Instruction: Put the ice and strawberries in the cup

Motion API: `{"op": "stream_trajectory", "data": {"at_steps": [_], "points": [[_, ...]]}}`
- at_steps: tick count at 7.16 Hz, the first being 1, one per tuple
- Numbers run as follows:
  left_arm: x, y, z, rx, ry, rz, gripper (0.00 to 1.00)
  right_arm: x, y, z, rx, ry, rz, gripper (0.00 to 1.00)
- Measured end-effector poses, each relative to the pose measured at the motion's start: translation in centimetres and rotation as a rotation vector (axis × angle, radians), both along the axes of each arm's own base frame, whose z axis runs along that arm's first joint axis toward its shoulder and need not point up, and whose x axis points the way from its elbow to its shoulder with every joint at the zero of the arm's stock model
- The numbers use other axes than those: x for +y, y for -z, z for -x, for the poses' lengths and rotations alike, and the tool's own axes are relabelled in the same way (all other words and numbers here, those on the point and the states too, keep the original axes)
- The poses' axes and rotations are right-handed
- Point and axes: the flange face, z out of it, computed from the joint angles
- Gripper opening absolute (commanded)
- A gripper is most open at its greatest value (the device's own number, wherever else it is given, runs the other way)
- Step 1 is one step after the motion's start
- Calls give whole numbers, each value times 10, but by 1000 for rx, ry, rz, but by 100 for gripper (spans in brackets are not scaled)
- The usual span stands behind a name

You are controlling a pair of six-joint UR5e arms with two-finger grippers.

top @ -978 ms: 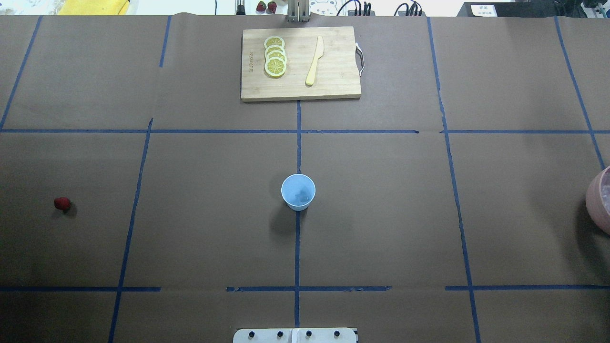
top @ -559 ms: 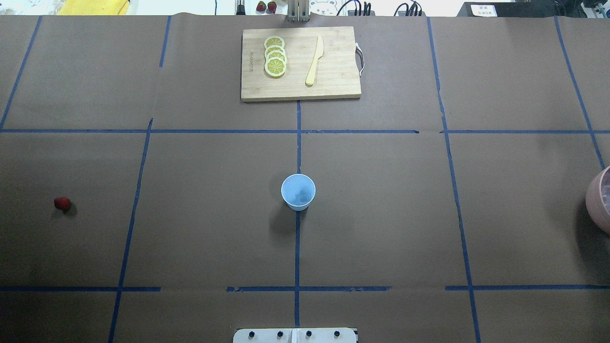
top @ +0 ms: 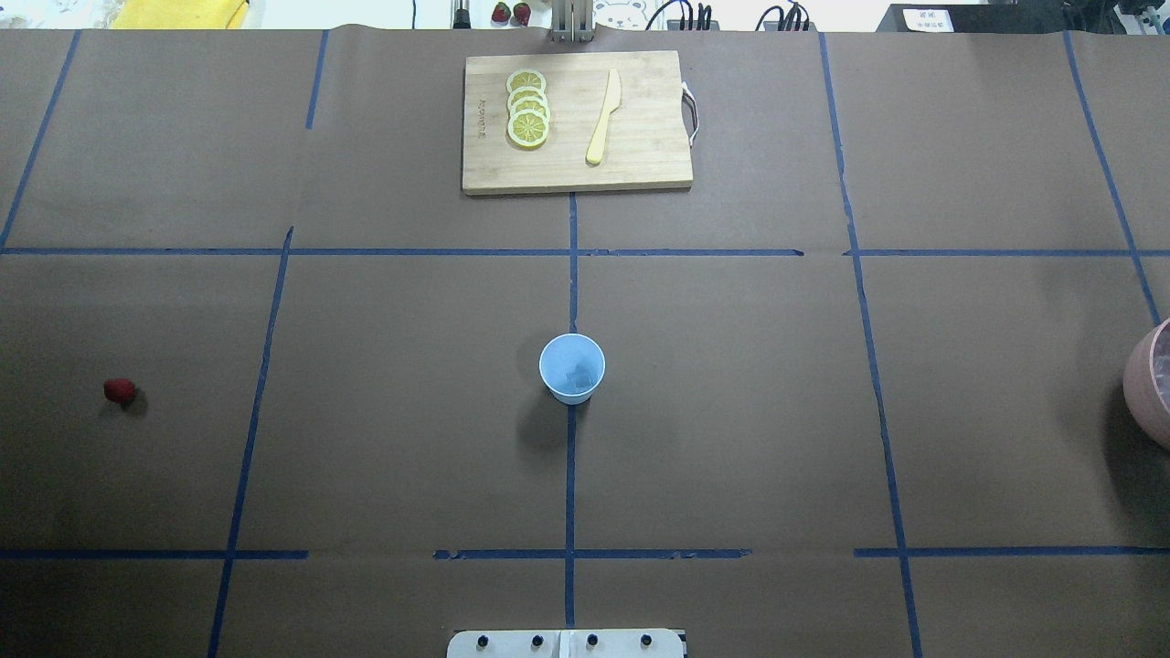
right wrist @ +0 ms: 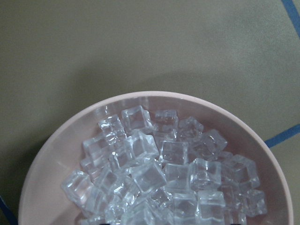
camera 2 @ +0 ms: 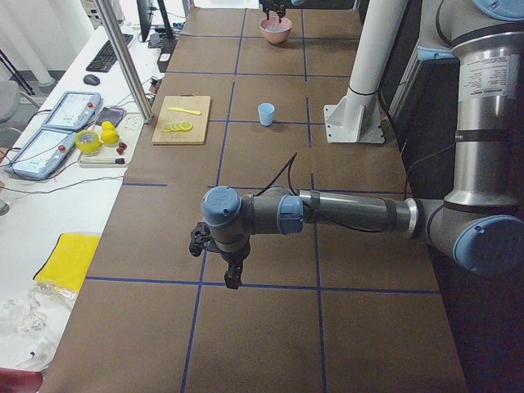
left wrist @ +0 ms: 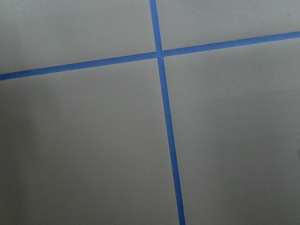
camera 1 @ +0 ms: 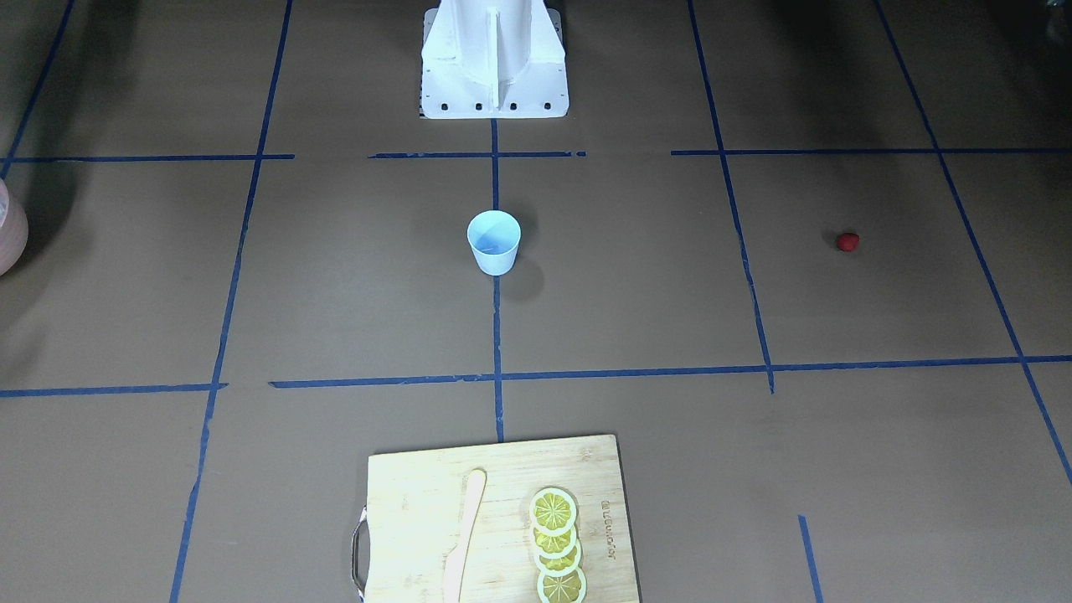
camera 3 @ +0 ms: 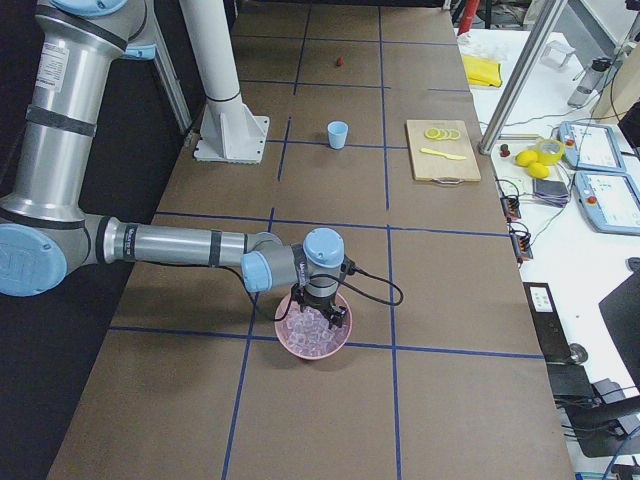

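Pink round bowl (right wrist: 51, 159) of clear ice cubes (right wrist: 154, 173) sits under my right gripper (camera 3: 320, 312). I should drop centred and pinch one cube squarely. It is still spread.

I can read nothing: the cutting board (top: 640, 155) carries an engraved mark at its left edge, too small to read.

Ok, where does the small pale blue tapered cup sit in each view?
Front-facing: small pale blue cup centre, upper half.
Overhead: cup centre.
Exterior left: cup upper middle.
Exterior right: cup upper middle.
Wrist views: not in either.
Landmark: wooden cutting board, across the cup from the robot.
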Motion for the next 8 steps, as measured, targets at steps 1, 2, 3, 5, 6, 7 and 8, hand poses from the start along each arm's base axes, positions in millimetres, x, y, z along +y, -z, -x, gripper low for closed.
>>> {"op": "stream_trajectory", "data": {"at_steps": [1,2,3,5,6,7,8], "points": [[0,0,0,0,0,1,100,1,-1,6,1,15,2,85],[0,-2,0,0,0,3,100,2,-2,11,2,28,5,84],[0,-4,0,0,0,7,100,3,-4,15,6,38,7,82],[0,-5,0,0,-1,10,100,6,-8,18,16,49,13,76],[0,-6,0,0,-1,10,100,7,-9,19,19,52,15,71],[0,-6,0,0,-1,10,100,8,-10,19,20,54,17,58],[0,-6,0,0,-2,9,100,8,-11,20,21,56,19,27]]}}
